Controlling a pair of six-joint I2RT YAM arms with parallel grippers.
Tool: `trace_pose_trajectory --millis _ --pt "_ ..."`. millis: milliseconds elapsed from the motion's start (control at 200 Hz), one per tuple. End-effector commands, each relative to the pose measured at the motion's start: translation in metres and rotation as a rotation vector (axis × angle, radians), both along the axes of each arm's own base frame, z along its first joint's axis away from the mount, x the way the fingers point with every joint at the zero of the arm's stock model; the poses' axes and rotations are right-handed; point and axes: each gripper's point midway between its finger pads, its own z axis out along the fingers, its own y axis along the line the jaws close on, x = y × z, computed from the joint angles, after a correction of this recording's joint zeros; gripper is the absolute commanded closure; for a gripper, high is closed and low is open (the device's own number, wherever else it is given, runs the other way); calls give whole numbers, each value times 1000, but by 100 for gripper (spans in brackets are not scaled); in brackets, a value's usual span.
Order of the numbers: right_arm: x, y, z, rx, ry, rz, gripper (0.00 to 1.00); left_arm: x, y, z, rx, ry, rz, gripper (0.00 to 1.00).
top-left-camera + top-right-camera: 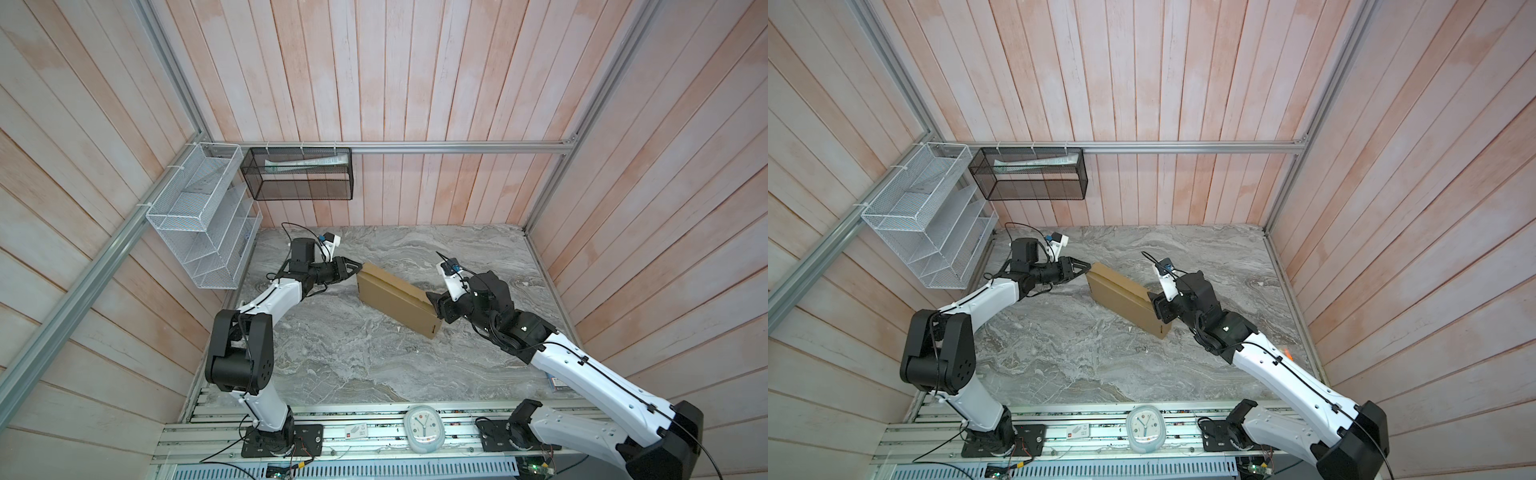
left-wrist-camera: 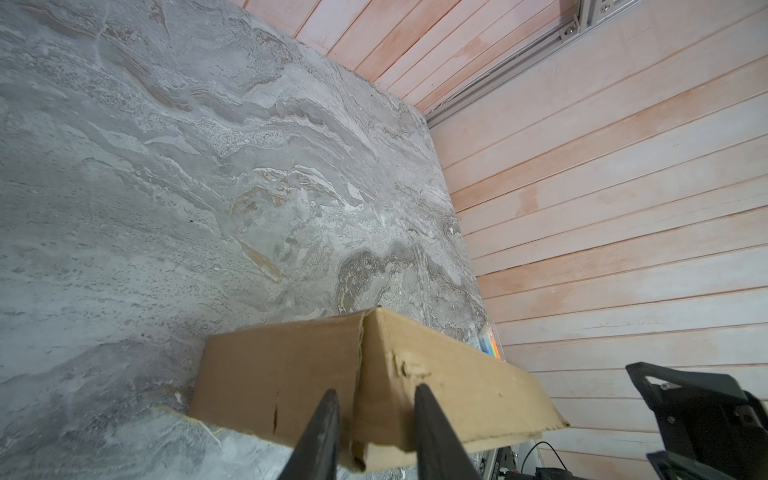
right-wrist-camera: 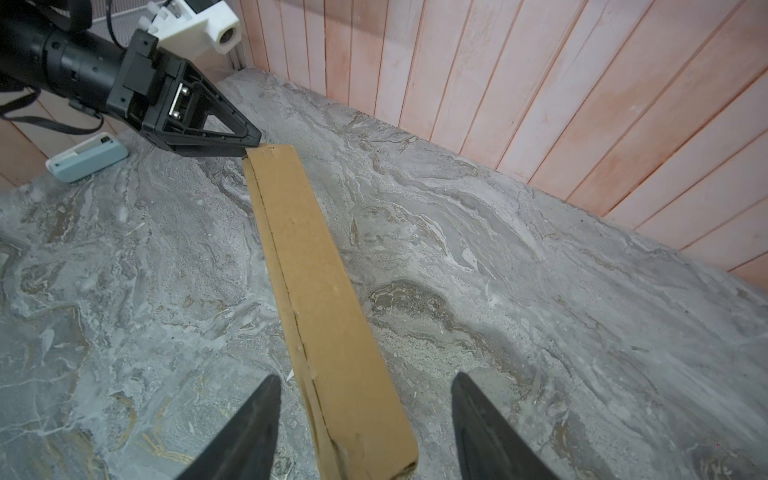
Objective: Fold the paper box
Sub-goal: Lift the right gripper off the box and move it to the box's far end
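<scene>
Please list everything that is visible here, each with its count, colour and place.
box: one, brown, middle of table
table: one, grey marbled, under everything
walls: three, pink planks, around table
rack: one, white wire, left side
basket: one, black mesh, back wall, pale item inside
clock: one, pale, front rail
label: one, white, front rail beside clock
case: one, pale blue-white, on table near left gripper
left gripper: one, black, at box's left end
right gripper: one, black, open, straddling box's right end
</scene>
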Motion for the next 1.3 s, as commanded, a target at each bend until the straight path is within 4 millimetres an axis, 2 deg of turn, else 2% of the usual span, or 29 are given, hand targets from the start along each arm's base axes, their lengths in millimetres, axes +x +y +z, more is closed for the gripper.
trace_pose_trajectory --millis 0,90,245,470,700,1015,1296 --pt "-2 -10 11 202 49 -88 36 -3 -1 -11 4 23 -10 67" --pt "-6 -24 6 279 98 -163 36 -2 -1 -11 5 22 -8 67" --pt "-11 -46 -18 343 222 -298 36 -2 -2 -13 3 27 -13 67" --pt "-19 -48 -47 513 386 -373 38 -1 -2 -12 4 23 -13 67" --pt "-23 -40 -50 673 429 -363 40 -1 -2 -14 4 24 -13 67" --pt "-22 -35 -62 747 455 -362 41 -2 -3 -16 5 28 -18 67" --pt "-14 -37 -55 808 428 -359 41 -2 -4 -19 7 32 -19 67"
